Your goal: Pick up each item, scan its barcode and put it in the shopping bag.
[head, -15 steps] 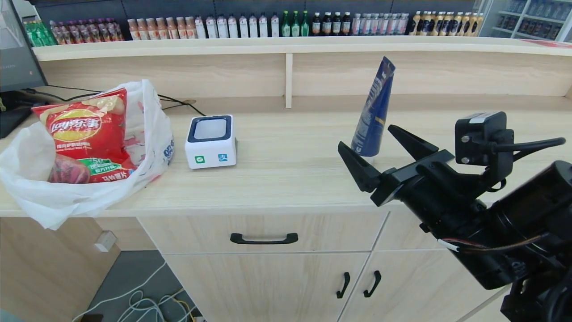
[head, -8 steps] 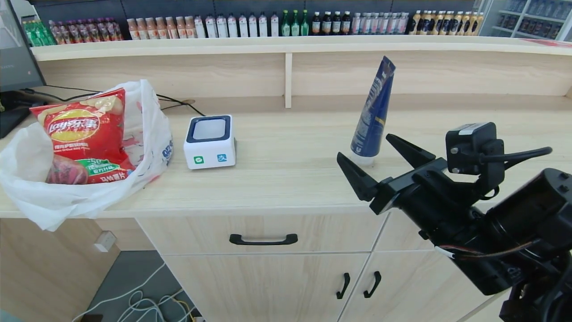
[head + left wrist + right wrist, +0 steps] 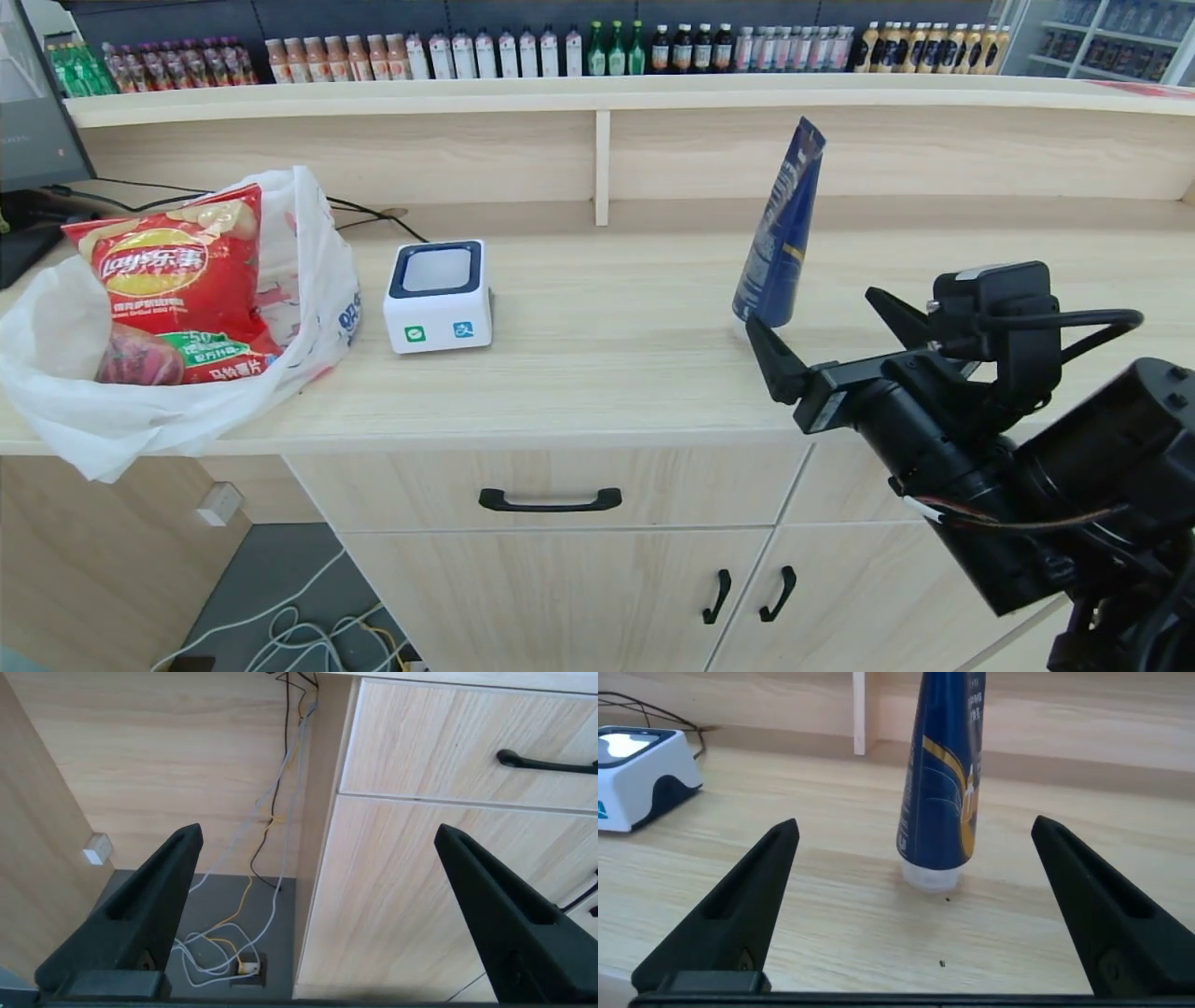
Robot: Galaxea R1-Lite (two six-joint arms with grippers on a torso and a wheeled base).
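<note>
The left pincer hangs below the level of the scanner, jaws spread wide and empty, facing the cupboard front with a drawer handle and cables on the floor. On the worktop, left of the scanner and just beside it, the white shopping bag slumps open with a red chips pack upright inside. The scanner sits with its window facing up. Well to the right of the scanner a blue tube stands on its cap, leaning slightly. The right pincer is right of the scanner too, just in front of the tube, jaws wide, holding nothing; in the right wrist view the tube stands just beyond the fingertips, centred in the gap and untouched.
</note>
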